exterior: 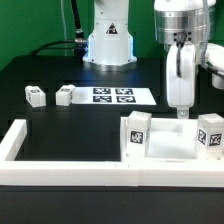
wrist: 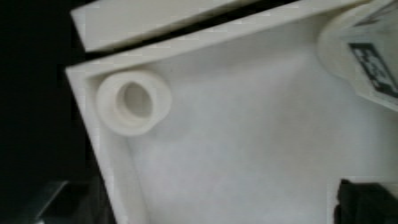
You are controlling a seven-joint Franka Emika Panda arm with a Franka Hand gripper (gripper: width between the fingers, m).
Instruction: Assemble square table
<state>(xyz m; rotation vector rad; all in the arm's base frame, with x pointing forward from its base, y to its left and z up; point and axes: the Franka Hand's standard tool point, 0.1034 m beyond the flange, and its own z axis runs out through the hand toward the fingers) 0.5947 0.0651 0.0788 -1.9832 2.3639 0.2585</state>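
claw: claw (exterior: pixel 183 114) wide open, grips nothing; hangs just over the far side of the square table slab (exterior: pixel 165 146), contact can't tell
wrist view: slab's raised rim and one round corner hole (wrist: pixel 130 103) below; dark fingertips (wrist: pixel 47 200) set far apart
slab: on the black desk (exterior: pixel 70 125), exterior view's right, just behind the white border wall (exterior: pixel 60 172)
leg blocks: outer leg block (exterior: pixel 35 95) and inner leg block (exterior: pixel 65 95) side by side, exterior view's left, well apart from slab
marker board: marker board (exterior: pixel 112 96) flat on desk, just beside the inner leg block
room: green backdrop, white arm base (exterior: pixel 108 40) at rear
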